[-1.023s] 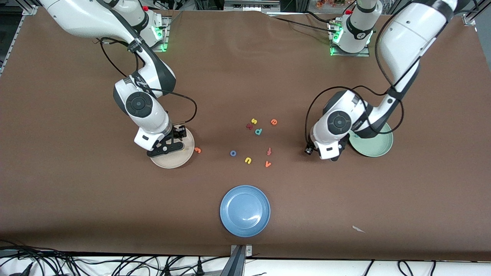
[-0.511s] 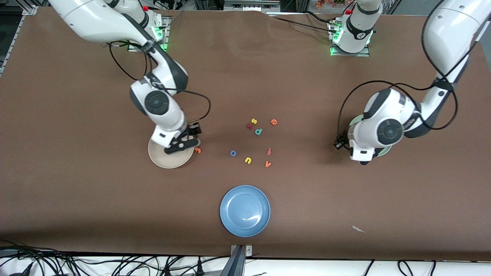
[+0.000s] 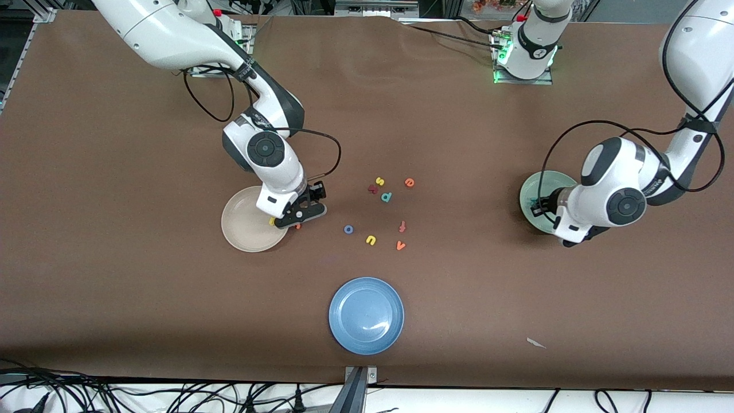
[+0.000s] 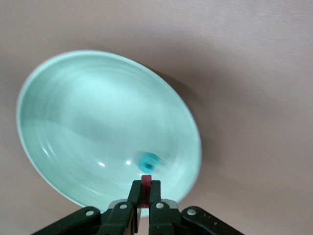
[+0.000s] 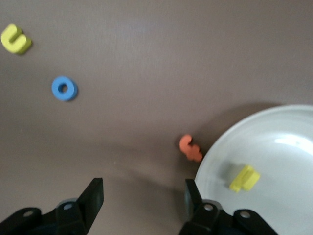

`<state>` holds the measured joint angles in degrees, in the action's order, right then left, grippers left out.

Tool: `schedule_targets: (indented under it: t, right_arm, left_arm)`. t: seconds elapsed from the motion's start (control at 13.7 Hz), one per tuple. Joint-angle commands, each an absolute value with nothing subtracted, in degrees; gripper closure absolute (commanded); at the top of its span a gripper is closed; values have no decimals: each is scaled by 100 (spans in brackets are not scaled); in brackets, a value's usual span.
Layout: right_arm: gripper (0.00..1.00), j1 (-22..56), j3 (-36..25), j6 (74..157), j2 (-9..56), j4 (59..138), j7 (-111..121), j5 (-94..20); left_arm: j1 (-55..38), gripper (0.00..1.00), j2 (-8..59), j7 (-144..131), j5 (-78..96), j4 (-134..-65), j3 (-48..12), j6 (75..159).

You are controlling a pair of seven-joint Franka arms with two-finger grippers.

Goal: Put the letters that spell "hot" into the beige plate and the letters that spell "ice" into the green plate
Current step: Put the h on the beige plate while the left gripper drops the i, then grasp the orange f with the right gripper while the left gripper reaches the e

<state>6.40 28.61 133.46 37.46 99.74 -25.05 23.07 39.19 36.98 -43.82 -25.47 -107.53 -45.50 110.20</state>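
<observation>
On the brown worktop, starting at the right arm's end, we find the beige plate with the yellow h already lying in it near the rim. The right gripper hangs over the table just beside that rim with its fingers spread and nothing between them; the orange t lies on the bare mat touching or almost touching the plate's edge, directly ahead of the gripper in the right wrist view. We judge the step in hand for this arm to be picking up the t: we centre the spread fingers on the letter, keep the finger nearer the plate clear of the rim, and descend straight so that the plate is not nudged. The blue o waits near the middle of the worktop, with the yellow u beside it, nearer the front camera; the u is to be left alone. The orange e lies farther from the camera than the o, toward the left arm's end. At that end, the left gripper is over the rim of the green plate, its fingers clamped on the dark red i. The teal c already rests in the plate. We advance the gripper inward over the plate's floor, lower it, then release, so that the i cannot bounce over the rim.
</observation>
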Motion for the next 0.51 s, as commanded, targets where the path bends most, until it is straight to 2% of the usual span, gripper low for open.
schedule_targets:
  t: [0.0,0.15,0.22,0.37,0.44]
  right_arm:
    - [27,738,2751,13368,4227,9422,-2339,2618]
    - [29,712,2707,13508,4333,9369,-2171,2610]
    - [29,712,2698,13552,4368,9360,-2154,2619]
    - [29,712,2698,13727,4464,9308,-2110,2628]
    - [29,712,2698,13789,4534,9273,-2083,2628]
  left_arm:
    - [4235,100,3814,-3851,-2795,-10775,-4605,10978]
    - [4307,96,3814,-3736,-2804,-10810,-4605,10986]
    - [4307,86,3814,-3735,-2804,-10811,-4605,10986]
    - [4324,39,3814,-3735,-2795,-10811,-4605,10978]
    - [4324,6,3806,-3735,-2795,-10811,-4614,10978]
